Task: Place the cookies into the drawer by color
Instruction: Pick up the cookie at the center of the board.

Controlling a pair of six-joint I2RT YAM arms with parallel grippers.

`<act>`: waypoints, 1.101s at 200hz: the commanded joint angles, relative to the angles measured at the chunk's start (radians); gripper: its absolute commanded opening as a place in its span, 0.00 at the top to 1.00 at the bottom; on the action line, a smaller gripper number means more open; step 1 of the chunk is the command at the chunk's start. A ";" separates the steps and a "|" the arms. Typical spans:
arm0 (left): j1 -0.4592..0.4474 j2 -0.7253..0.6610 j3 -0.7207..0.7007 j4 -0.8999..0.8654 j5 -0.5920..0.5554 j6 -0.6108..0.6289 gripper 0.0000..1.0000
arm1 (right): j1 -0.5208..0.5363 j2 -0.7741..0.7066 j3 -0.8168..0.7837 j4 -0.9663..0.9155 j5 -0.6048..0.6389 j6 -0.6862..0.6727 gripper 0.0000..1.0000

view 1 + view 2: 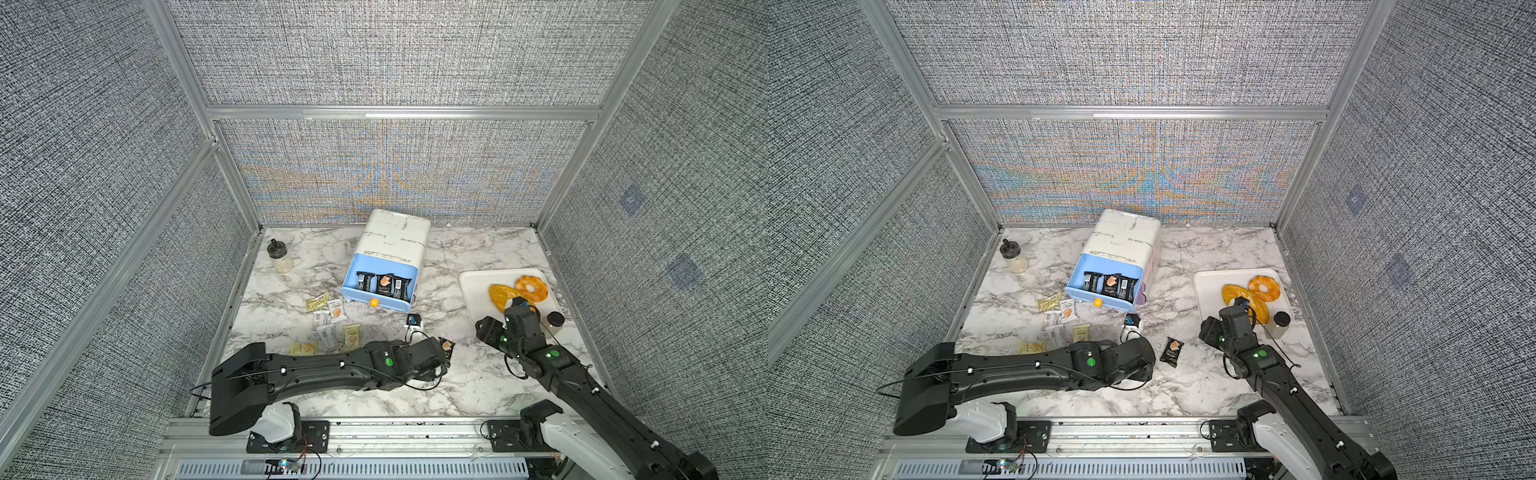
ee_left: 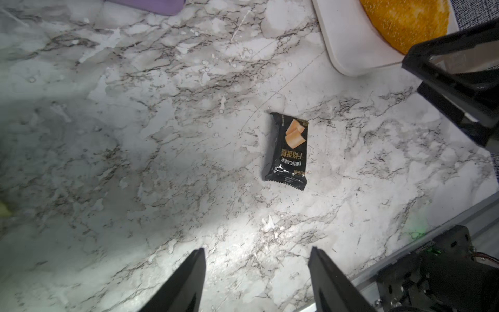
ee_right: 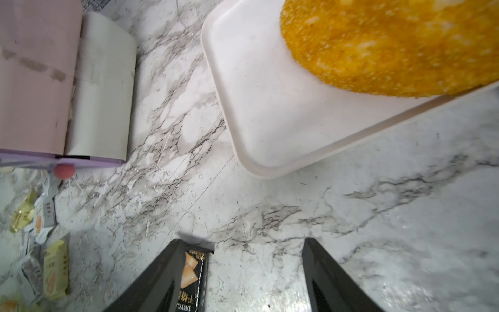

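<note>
Hovering above the marble tabletop point(image 1: 1183, 390), both arms flank one loose black wrapped cookie packet point(image 1: 1173, 351).
In both top views, three black packets point(image 1: 384, 286) sit in the white plastic cabinet's point(image 1: 395, 237) open light-blue drawer point(image 1: 395, 305). The loose packet lies at its 5 o'clock, yellow-green and white packets point(image 1: 328, 324) at 8 o'clock. Left wrist view: left gripper point(image 2: 256, 278) spread, empty, short of the packet. Right wrist view: right gripper point(image 3: 237, 278) spread, the packet on the marble beside one finger.

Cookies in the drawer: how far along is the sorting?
Done: three black packets lie in the open blue drawer. In hand: nothing; the left tool hovers open near a loose black packet. Left: that packet, plus yellow and white packets on the table.
</note>
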 commanded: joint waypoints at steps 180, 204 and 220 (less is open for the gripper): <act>0.189 0.483 0.379 -0.077 0.331 0.333 0.62 | -0.058 -0.100 -0.033 -0.067 0.018 0.016 0.27; 0.191 0.517 0.401 -0.077 0.364 0.350 0.66 | -0.061 -0.100 -0.033 -0.067 0.016 0.016 0.27; 0.191 0.523 0.407 -0.078 0.371 0.349 0.75 | -0.059 -0.100 -0.033 -0.067 0.012 0.015 0.27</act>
